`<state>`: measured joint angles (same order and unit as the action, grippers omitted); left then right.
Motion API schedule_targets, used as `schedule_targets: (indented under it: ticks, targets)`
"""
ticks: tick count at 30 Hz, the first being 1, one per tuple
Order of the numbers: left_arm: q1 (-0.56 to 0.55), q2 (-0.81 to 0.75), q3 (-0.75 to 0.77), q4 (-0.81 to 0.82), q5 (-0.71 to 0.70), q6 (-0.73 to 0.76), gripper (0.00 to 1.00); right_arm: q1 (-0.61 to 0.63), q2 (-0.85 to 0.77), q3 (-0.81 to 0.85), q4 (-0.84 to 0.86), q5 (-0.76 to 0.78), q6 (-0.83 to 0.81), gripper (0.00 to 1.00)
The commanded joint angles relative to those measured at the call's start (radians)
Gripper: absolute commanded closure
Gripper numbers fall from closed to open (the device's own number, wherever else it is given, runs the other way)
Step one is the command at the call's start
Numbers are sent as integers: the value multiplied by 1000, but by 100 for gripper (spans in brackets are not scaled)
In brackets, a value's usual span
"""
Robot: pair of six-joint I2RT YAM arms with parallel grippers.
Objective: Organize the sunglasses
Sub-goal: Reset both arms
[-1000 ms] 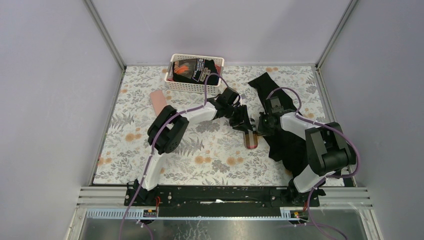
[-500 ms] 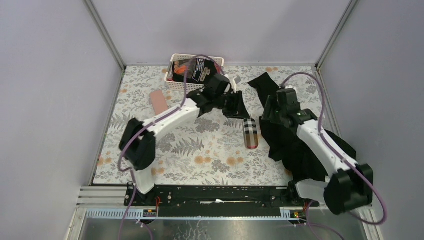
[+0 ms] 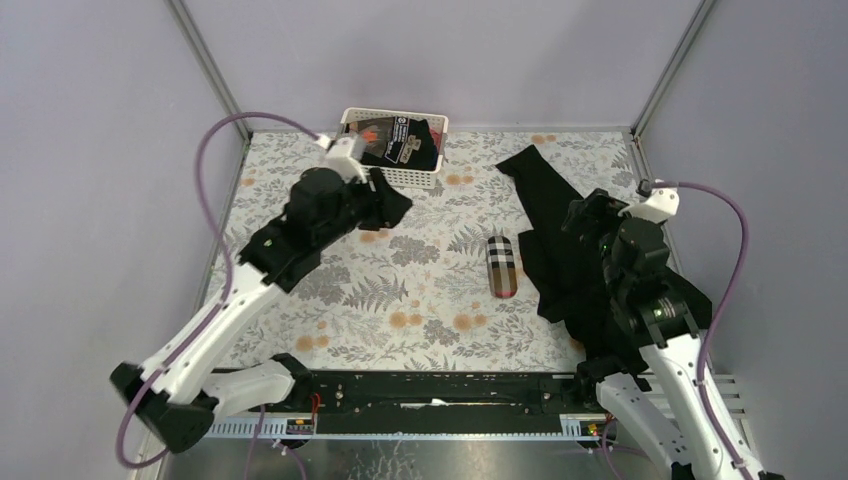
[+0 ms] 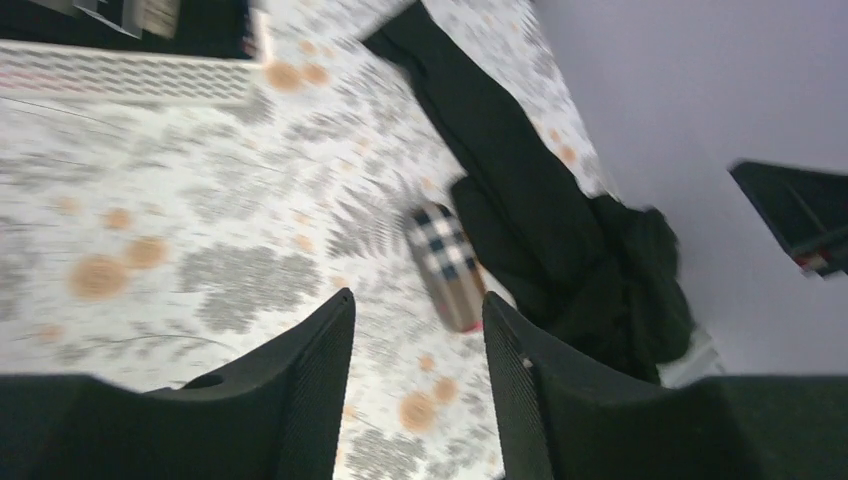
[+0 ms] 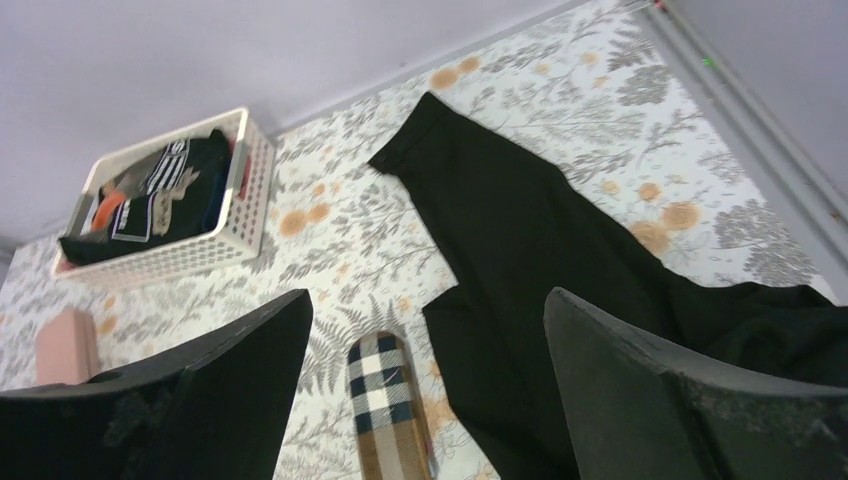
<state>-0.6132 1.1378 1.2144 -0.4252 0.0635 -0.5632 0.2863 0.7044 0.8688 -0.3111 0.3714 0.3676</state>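
Observation:
No sunglasses show in any view. A closed plaid case (image 3: 502,266) lies flat on the flowered table, beside a black cloth (image 3: 560,250). My left gripper (image 3: 392,205) hangs above the table to the case's far left, open, with nothing between its fingers (image 4: 417,300). The right gripper (image 3: 582,215) hovers over the black cloth, open wide and empty (image 5: 428,298). Both wrist views look down on the plaid case (image 4: 445,265) (image 5: 388,405) from a distance.
A white basket (image 3: 385,177) holding dark packaged items stands at the back, also in the right wrist view (image 5: 255,180). A pink case (image 5: 65,345) lies at the left, hidden under my left arm from above. The black cloth (image 5: 520,240) covers the right side.
Both arms have lifted and drawn back from the plaid case, left arm to the left, right arm to the right. The right gripper opened; the left opened wider. The case stayed on the table.

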Motion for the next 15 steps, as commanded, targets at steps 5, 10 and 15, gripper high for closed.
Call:
schedule_targets:
  ticks: [5,10,15]
  targets:
    - [9,-208,-112,-115,-427,129,41,5,-108,-146,152,210,78,2]
    - [9,-281,-130,-150,-469,108,41,5,-65,-136,153,214,128,1]
    - [9,-334,-167,-119,-428,152,41,5,-24,-127,138,215,168,0]
